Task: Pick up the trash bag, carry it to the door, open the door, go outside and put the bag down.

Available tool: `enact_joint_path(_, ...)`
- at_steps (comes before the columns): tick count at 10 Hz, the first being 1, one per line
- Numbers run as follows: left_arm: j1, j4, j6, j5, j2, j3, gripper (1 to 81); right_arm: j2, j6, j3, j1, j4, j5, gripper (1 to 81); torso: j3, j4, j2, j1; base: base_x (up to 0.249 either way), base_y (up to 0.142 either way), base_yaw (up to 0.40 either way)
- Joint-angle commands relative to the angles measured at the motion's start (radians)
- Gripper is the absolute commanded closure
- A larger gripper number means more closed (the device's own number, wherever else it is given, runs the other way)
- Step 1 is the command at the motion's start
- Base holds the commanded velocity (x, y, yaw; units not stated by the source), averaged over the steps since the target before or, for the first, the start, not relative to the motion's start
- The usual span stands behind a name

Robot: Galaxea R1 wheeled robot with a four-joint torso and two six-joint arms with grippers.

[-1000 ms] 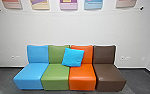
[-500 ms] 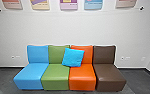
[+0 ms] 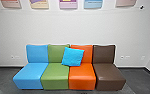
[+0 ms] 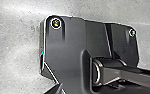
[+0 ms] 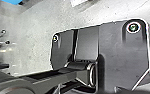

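Grey floor (image 4: pixel 16 50) lies around the robot's own dark base in the left wrist view. The right wrist view looks down on the same base from the other side, with pale floor (image 5: pixel 36 50) beyond it. How either gripper stands cannot be told.
Blue, green, orange and brown seats (image 3: pixel 29 76) stand in a row against a white wall (image 3: pixel 53 27), a blue cushion (image 3: pixel 73 57) leaning on them. Posters (image 3: pixel 68 3) hang above. A blue thing (image 5: pixel 11 2) and a white object (image 5: pixel 77 2) lie at the right wrist view's edge.
The whole head picture has shifted very slightly, so the head camera has moved a little. The seats and cushion stand as before.
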Motion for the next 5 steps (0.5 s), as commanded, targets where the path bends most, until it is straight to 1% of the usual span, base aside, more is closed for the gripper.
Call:
enact_joint_path(1, -0.075, -0.03, -0.001, 0.057, -0.069, 0.054, 1.0, -0.127, 0.007, 0.14, 0.156, 0.07, -0.105, 1.0, -0.091, -0.024, -0.098, 0.063, 0.0, 0.0, 0.0)
enact_joint_path(3, -0.096, -0.045, -0.001, 0.066, -0.084, 0.063, 1.0, -0.167, 0.007, 0.172, 0.248, 0.097, -0.151, 1.0, -0.156, -0.036, -0.169, 0.108, 0.0, 0.0, 0.0)
enact_joint_path(4, -0.11, -0.055, -0.001, 0.069, -0.083, 0.063, 1.0, -0.167, 0.006, 0.177, 0.279, 0.097, -0.156, 1.0, -0.188, -0.041, -0.202, 0.129, 0.0, 0.0, 0.0)
enact_joint_path(5, -0.127, -0.066, -0.001, 0.069, -0.08, 0.06, 1.0, -0.166, 0.007, 0.177, 0.314, 0.099, -0.159, 1.0, -0.225, -0.026, -0.242, 0.155, 0.0, 0.0, 0.0)
